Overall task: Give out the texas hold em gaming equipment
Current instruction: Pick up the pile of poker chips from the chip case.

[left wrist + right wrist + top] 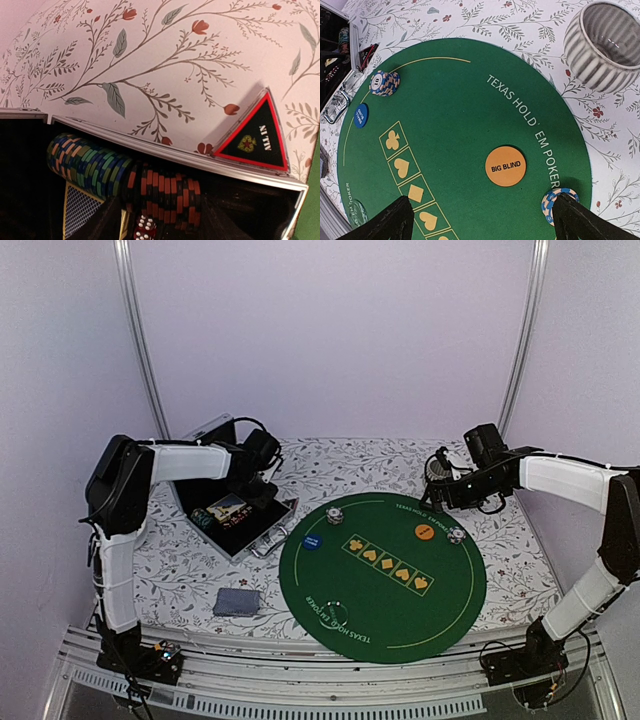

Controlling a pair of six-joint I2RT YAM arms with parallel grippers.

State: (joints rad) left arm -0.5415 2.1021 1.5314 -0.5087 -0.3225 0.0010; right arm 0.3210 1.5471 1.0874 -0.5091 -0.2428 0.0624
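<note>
Poker chips (165,192) sit racked in the aluminium case (175,159), left side. Left hand (258,490) above: part open; right hand (482,207) released. Risk: clipping the case rim could scatter stacks.

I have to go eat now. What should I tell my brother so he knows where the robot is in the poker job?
Left pincer: above the open case; part open.
Right pincer: open, empty, over the mat.
Done: on the mat lie two chip stacks, the blue disc and the orange disc.
Left: the cards and the triangle lie on the cloth, off the mat; more chips sit in the case.
</note>
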